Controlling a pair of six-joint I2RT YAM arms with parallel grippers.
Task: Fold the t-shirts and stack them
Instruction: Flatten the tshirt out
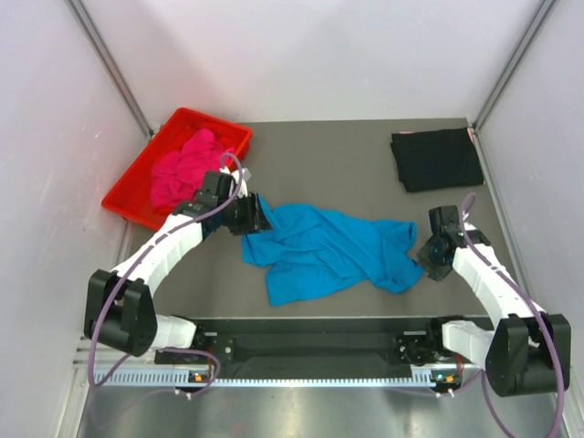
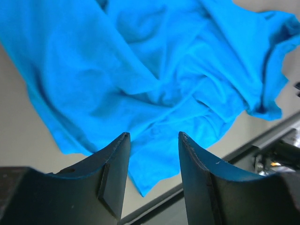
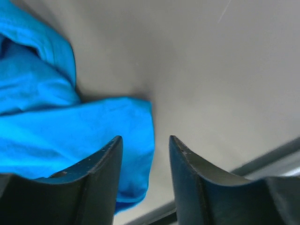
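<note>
Two grippers: both stood with jaws parted and nothing between the fingers.
Left gripper (image 1: 259,217) (image 2: 152,136): open, hovering at the 10 o'clock corner of the turquoise shirt; in its wrist view the gap between the dark fingers showed bare table, its dark edge and cloth lying below, none of it pinched.
Right gripper (image 1: 429,255) (image 3: 144,138): open, at the 3 o'clock end of the same shirt; in its wrist view the shirt's edge ran under the left finger, while bare table showed under the right one.
Whether either gripper touched cloth: could not tell.
Turquoise shirt (image 1: 328,251) (image 2: 154,70) (image 3: 47,131): lay rumpled and unfolded on the table, just toward 6 o'clock from the table's middle, spread between the two grippers, with deep creases and one flap reaching toward 7 o'clock.
Black shirt (image 1: 436,158): lay folded into a neat flat rectangle at about 1 o'clock on the table, well apart from the turquoise one, near the right wall.
Magenta shirt (image 1: 187,169): sat bunched in a heap inside the red tray, at 10 o'clock, just behind the left wrist.
Red tray (image 1: 215,119): sat tilted at the table's 10 o'clock corner, against the left wall.
Table (image 1: 319,155): grey, matte, walled in white on three sides.
</note>
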